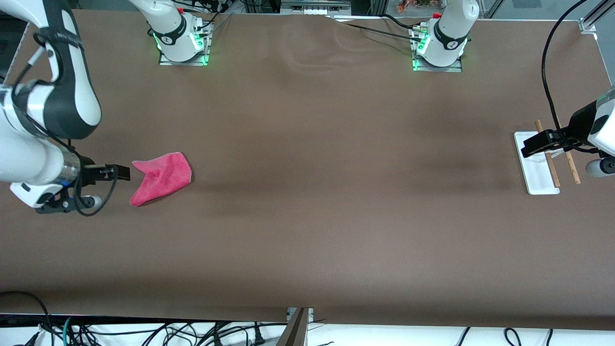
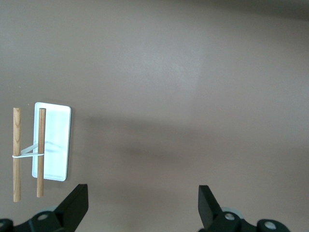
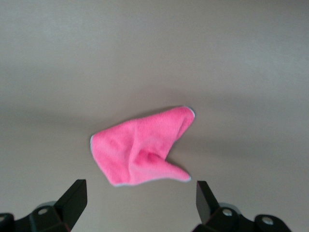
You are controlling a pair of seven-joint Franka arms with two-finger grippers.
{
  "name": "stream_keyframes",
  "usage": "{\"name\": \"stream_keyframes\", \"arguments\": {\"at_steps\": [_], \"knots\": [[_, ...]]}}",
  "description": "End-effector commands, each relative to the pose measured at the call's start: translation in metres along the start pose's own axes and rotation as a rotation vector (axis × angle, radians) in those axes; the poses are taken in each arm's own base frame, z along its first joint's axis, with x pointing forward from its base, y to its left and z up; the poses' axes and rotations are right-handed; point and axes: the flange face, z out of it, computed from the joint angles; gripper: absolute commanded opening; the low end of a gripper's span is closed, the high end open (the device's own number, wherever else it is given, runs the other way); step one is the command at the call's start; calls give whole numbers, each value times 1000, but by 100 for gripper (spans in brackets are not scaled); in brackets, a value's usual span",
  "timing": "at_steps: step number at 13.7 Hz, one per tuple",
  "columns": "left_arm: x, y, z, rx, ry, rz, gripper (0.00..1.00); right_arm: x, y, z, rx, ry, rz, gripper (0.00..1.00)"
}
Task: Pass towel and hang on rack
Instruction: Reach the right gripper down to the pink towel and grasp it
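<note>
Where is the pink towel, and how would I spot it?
Look at the brown table and go to the right arm's end of it. There the towel lies crumpled flat beside the open right gripper, which holds nothing. It is the only bright pink, fuzzy thing; the rack at the left arm's end is white with wooden rods.

A high front camera faces both arm bases across the brown table (image 1: 307, 230). Each wrist camera looks straight down from above: the left shares the rack (image 1: 540, 166) (image 2: 50, 142), the right the towel (image 1: 161, 179) (image 3: 142, 152).
</note>
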Motion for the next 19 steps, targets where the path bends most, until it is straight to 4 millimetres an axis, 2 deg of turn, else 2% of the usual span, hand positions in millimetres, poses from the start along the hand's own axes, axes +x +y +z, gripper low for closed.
{"name": "stream_keyframes", "arguments": {"at_steps": [1,8,11,14,16,19], "knots": [[-2,-3,-6,8,1,-1,100,8,0,40,-7,1,3,100],[-2,-3,-5,8,0,-1,100,22,-3,135,9,-11,23,100],[-2,-3,-6,8,1,-1,100,19,-9,168,10,-5,54,100],[-2,-3,-6,8,1,-1,100,15,-9,183,11,-28,55,98],[-3,-2,-6,8,1,0,100,13,-8,186,12,-43,58,61],[-3,-2,-5,8,0,0,100,8,-8,189,16,-84,60,20]]}}
